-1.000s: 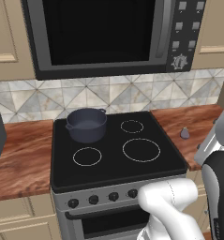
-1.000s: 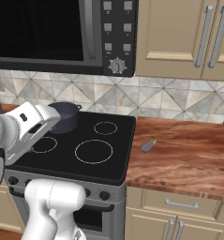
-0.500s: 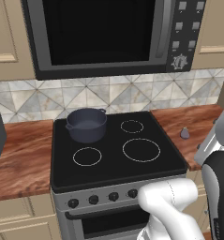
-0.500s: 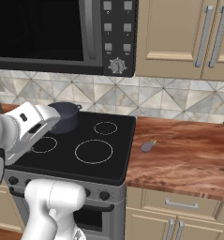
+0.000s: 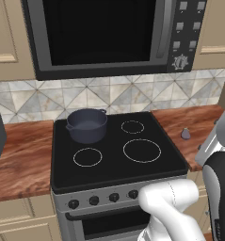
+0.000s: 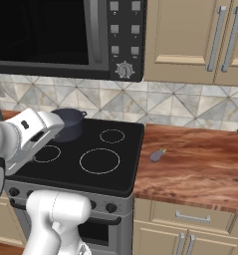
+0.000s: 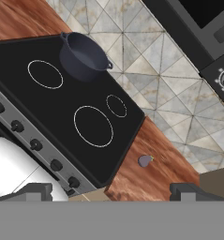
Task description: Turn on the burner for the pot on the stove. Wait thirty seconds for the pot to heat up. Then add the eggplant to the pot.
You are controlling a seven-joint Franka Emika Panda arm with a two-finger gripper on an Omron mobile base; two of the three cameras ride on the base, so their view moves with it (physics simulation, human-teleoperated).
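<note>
Here the two dark finger tips of the gripper (image 7: 111,192) stand wide apart at the bottom of the hand view, with nothing between them — the jaws are open and hold nothing. Well ahead of the fingers (image 7: 38,191) lies the flat black glass stove (image 7: 48,101) with its white burner rings and a grey front carrying a row of black knobs (image 7: 36,145), which runs just above the one finger tip. The round, dark blue-grey pot (image 7: 82,56) with two small side handles sits upright on the burner farthest from the fingers, at the back of the glass top near the tiled wall. The tiny grey-purple teardrop-shaped eggplant (image 7: 145,161) lies on the reddish wooden counter (image 7: 155,173) just beside the stove's edge, nearer the other finger tip and well apart from the pot. In the base views the pot (image 5: 87,124) occupies the rear left ring and the eggplant (image 6: 157,155) rests on the counter to the stove's right — under the black-windowed microwave (image 6: 65,35).
</note>
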